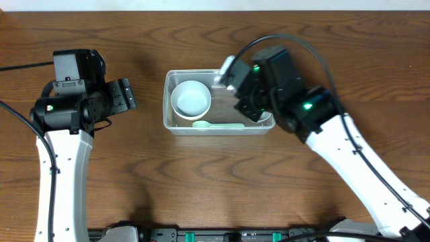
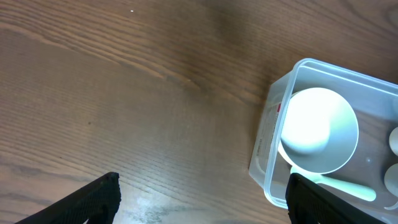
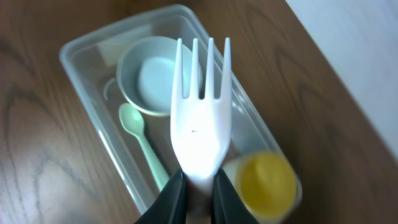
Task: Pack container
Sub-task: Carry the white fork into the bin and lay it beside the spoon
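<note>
**Item 1 – container** (image 1: 168,101): clear rect. tub w/ rounded corners, sitting on the wood tabletop (image 1: 201,181). It is lying approx ctr of overhead frame, slightly above mid, and showing at right edge of left wrist view.

**Contents:**
- White bowl (image 1: 191,99) is sitting in the tub's left half in overhead, opening up.
- Green spoon (image 1: 218,124) is lying along the tub's lower wall, just below the bowl.
- Yellow round item (image 3: 267,183), blurred, is sitting in the tub's end at lower right of right wrist view.

**Item 2 – white fork** (image 3: 200,124): plastic, tines pointing to top of right wrist frame, hanging over the tub's inside. Contact w/ contents: can't tell.

**Item 3 – R tool** (image 3: 199,193): fingers are pinching the fork's handle from both sides, hovering over the tub's right end in overhead.

**Item 4 – L tool** (image 1: 127,94): fingers are standing wide apart, gripping nothing, hovering over bare tabletop left of the tub, not touching it.
</note>
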Controlling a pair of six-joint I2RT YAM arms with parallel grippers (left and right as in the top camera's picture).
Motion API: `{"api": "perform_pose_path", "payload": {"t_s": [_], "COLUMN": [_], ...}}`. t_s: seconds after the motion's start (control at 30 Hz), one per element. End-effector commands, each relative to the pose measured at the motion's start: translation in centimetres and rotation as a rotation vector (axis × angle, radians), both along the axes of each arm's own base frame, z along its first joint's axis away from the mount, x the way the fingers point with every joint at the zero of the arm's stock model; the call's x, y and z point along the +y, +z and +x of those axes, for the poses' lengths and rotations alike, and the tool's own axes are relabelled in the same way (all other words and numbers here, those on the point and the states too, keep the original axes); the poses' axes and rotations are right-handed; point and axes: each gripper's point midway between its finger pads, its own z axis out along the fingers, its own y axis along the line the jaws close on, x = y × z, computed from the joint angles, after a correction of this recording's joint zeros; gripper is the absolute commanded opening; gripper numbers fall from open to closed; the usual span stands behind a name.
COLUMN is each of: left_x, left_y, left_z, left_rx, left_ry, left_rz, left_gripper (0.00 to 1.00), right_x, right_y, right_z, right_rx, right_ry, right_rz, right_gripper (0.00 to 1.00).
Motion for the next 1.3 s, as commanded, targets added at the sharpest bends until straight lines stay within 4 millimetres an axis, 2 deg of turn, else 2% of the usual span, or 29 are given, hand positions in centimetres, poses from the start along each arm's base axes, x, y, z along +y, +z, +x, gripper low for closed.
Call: {"api": "perform_pose_path", "payload": {"t_s": [0.0, 0.17, 0.33, 0.53, 0.7, 0.87, 0.97, 1.13, 1.27], "left_x": [0.4, 0.4, 0.4, 0.4, 0.4, 0.4, 0.4, 0.4, 0.4], "left_y": [-0.6, -0.6, -0.6, -0.6, -0.5, -0.5, -0.5, -0.5, -0.6], "left_z": [-0.1, -0.1, -0.1, -0.1, -0.1, -0.1, -0.1, -0.1, -0.1], "left_rx": [0.018, 0.019, 0.019, 0.018, 0.018, 0.018, 0.018, 0.018, 0.018], "left_ry": [0.024, 0.024, 0.024, 0.024, 0.024, 0.024, 0.024, 0.024, 0.024], "left_rz": [0.004, 0.004, 0.004, 0.004, 0.004, 0.004, 0.004, 0.004, 0.004], "left_gripper": [0.85, 0.85, 0.85, 0.85, 0.85, 0.85, 0.85, 0.85, 0.85], "right_x": [1.7, 3.6, 3.9, 4.2, 4.2, 4.6, 4.4, 4.2, 4.2], "right_y": [-1.4, -5.1, -8.6, -11.2, -12.4, -12.6, -12.7, -12.9, -12.9], "right_z": [0.2, -0.4, 0.0, 0.1, 0.2, -0.4, -0.7, -0.9, -0.9], "right_rx": [-0.058, 0.014, 0.086, 0.127, 0.146, 0.166, 0.18, 0.194, 0.193], "right_ry": [0.136, 0.252, 0.256, 0.28, 0.288, 0.306, 0.307, 0.307, 0.307], "right_rz": [-0.087, -0.116, -0.158, -0.189, -0.204, -0.19, -0.195, -0.203, -0.202], "right_gripper": [0.01, 0.01, 0.01, 0.01, 0.01, 0.02, 0.22, 0.32, 0.33]}}
